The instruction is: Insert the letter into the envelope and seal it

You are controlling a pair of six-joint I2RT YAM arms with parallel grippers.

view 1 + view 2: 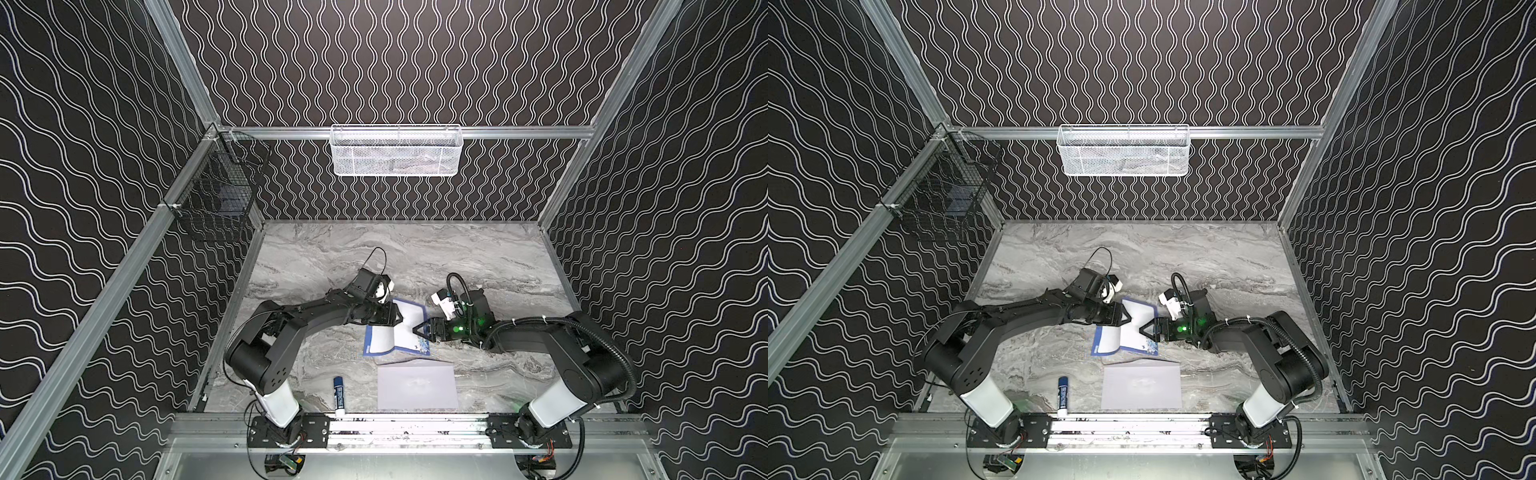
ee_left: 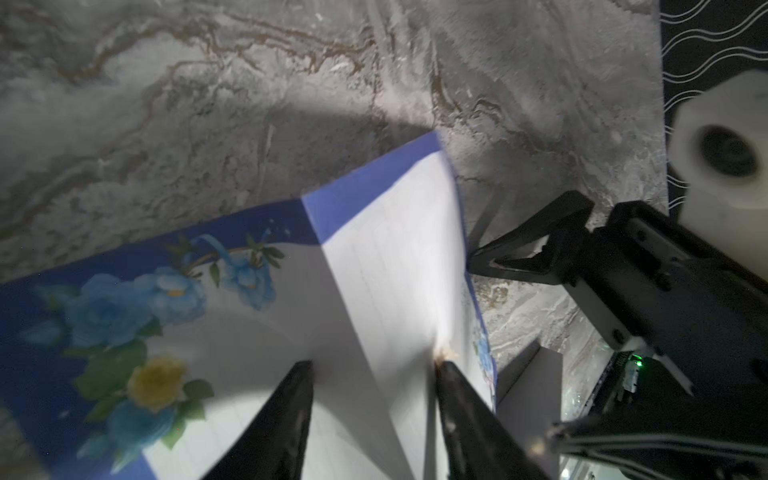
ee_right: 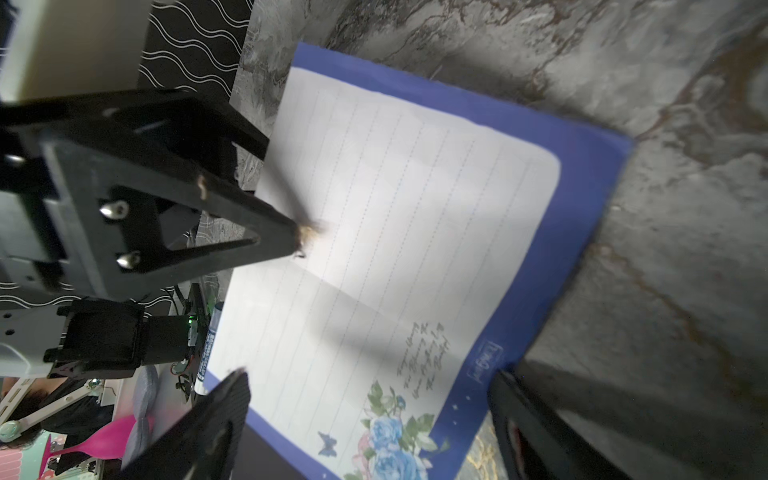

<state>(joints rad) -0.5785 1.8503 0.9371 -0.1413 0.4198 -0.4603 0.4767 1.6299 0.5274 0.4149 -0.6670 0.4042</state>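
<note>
So, the letter [image 1: 395, 338] sits half-curled on the surface [image 1: 478, 257], just beyond the envelope [image 1: 417, 386]. Meanwhile the left hand [image 2: 370, 365] straddles the raised half, part-open, nothing pinched, and the right hand [image 3: 370, 374] hovers wide open over the flower corner. Nothing pins it, so I reckon a squeeze might drag or crumple it.

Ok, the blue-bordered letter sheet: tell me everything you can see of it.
The white lined paper letter with a blue border has blue and yellow flower prints in its corners and small handwriting near one. It lies on the grey marble-look tabletop, just beyond the pale grey-lavender paper envelope. It is creased: one part flat, the other raised. The left hand straddles the raised part, one fingertip against the paper; the open right hand brackets the opposite edge.
</note>
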